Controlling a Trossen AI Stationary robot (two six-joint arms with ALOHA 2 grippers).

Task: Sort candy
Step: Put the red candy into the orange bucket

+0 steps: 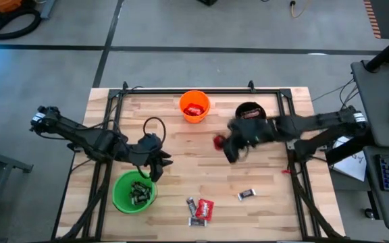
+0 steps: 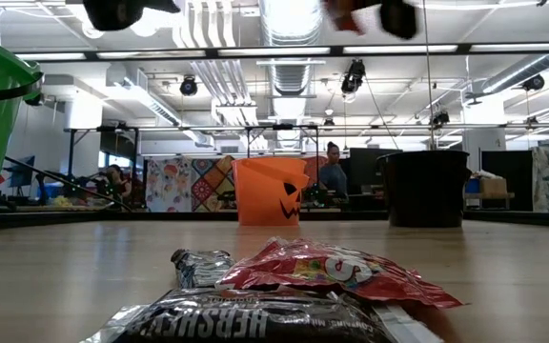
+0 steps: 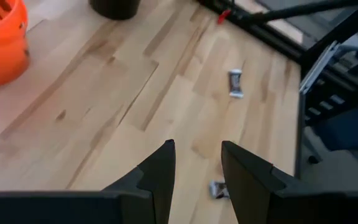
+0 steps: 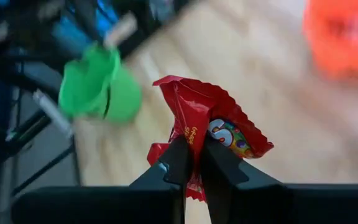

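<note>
My right gripper [image 1: 225,144] hangs over the table's middle, between the orange cup [image 1: 194,106] and the black cup [image 1: 250,112], shut on a bright red candy packet [image 4: 207,127]. My left gripper [image 3: 197,163] is open with nothing between its fingers; it hovers just past the green cup [image 1: 134,192], which holds dark bars. The orange cup holds red candy. Near the table's near edge lie a red packet with dark bars [image 1: 200,210] and a single dark bar [image 1: 246,194]. The low view shows this red packet [image 2: 336,272] and a dark bar [image 2: 246,319] up close. My right gripper pinches the red packet between its two fingers [image 4: 178,163], on the crumpled wrapper near one end [image 4: 194,149]. The rest of the packet stands out past the fingertips. It is lifted clear of the table, as the low view shows near its top [image 2: 355,13].
The table is light wood with a dark frame rail [image 1: 201,91] along its far edge and sides. The three cups stand upright: green near left, orange and black far middle. Bare wood lies between the cups and the loose candy. People and desks show in the room behind.
</note>
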